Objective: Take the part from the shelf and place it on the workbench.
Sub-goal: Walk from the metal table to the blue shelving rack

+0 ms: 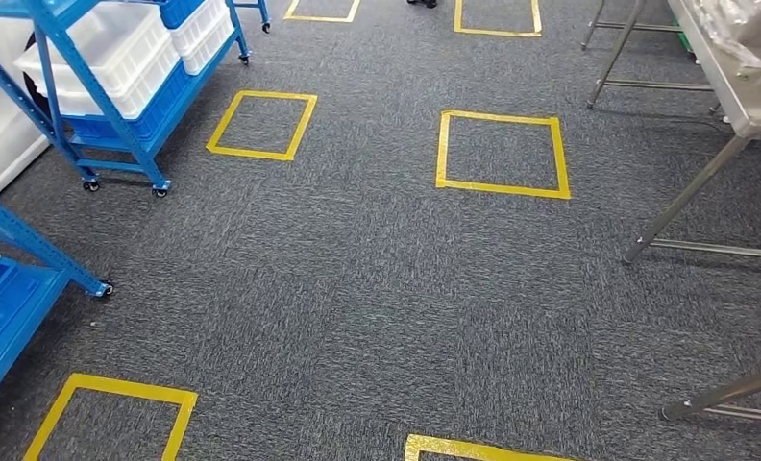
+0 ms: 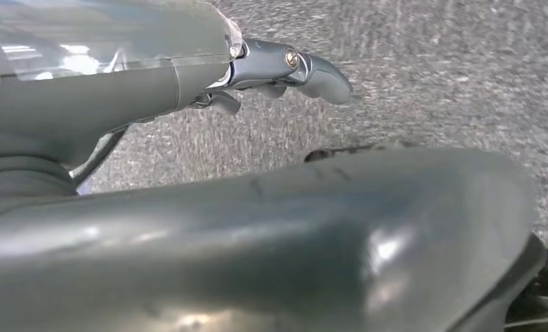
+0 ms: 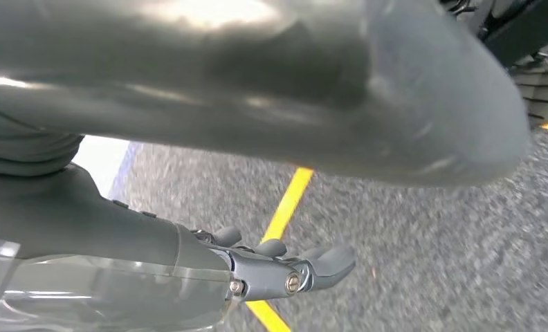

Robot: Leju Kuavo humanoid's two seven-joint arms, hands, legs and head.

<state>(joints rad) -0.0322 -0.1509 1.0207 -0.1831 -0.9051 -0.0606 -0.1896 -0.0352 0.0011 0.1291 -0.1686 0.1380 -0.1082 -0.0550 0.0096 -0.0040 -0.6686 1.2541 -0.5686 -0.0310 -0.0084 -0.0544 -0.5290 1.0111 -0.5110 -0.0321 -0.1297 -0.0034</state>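
Item 1, far left: blue shelf [image 1: 117,115] on castors, carrying white bins [image 1: 117,53] over blue trays. A second blue rack [image 1: 16,288] sits nearer me at the left edge. The part I am to fetch is presumably in one of those bins; I cannot tell which, and the part itself is not distinguishable from here.

Item 2, centre: grey carpet floor [image 1: 377,288] marked with yellow tape squares [image 1: 502,154], several of them, well apart from one another.

Item 3, right: steel counter [image 1: 732,86] on slanted legs, with a clear plastic bag lying on its top. This is my judged drop-off point.

Step in hand, as I judge it: approach to the shelf, nothing yet collected. To do it well I should turn left and square up to the shelf, stop close enough that the bins are within reach without leaning, and only then raise an arm.

Pose, left robot hand [image 2: 285,69]: hanging at my side over the carpet, fingers loosely extended and apart, holding nothing.

Pose, right robot hand [image 3: 292,266]: likewise hanging low, above a yellow tape line, fingers slightly curved and spread, holding nothing.
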